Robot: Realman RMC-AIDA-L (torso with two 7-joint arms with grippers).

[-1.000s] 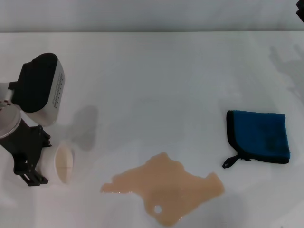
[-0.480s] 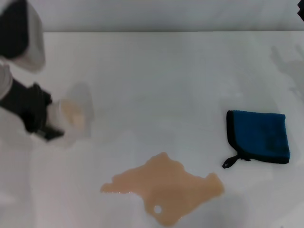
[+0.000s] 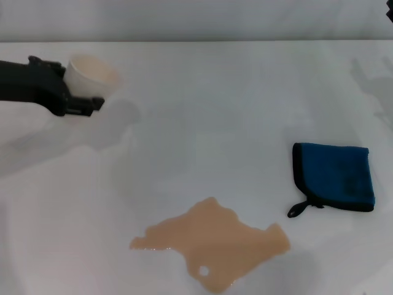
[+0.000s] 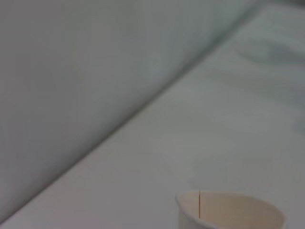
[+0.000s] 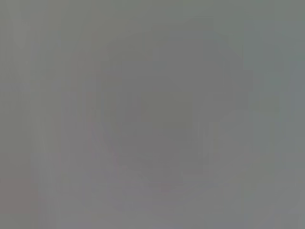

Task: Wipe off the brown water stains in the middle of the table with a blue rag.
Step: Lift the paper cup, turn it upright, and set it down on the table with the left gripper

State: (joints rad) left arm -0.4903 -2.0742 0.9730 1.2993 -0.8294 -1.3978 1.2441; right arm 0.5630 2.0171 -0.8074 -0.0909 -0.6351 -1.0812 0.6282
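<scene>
The brown water stains point(image 3: 215, 246) spread as one ragged tan puddle on the white table point(image 3: 215, 110), near its front edge at the middle. To the right of the puddle lies the blue rag point(image 3: 338, 175), folded flat, its black loop pointing at the stain. Nothing touches the rag. Far off at the back left, my left gripper point(image 3: 83, 92) is shut on a pale paper cup point(image 3: 92, 70), held tilted above the table. The left wrist view shows that cup's rim point(image 4: 228, 210). Only a dark sliver of my right arm point(image 3: 389, 9) shows at the top right corner.
The table's far edge point(image 3: 196, 41) meets a grey wall. The right wrist view shows plain grey and nothing else.
My left arm has swung the paper cup from the front left, beside the puddle, up and away to the back left. The rag and the puddle have stayed where they were.
</scene>
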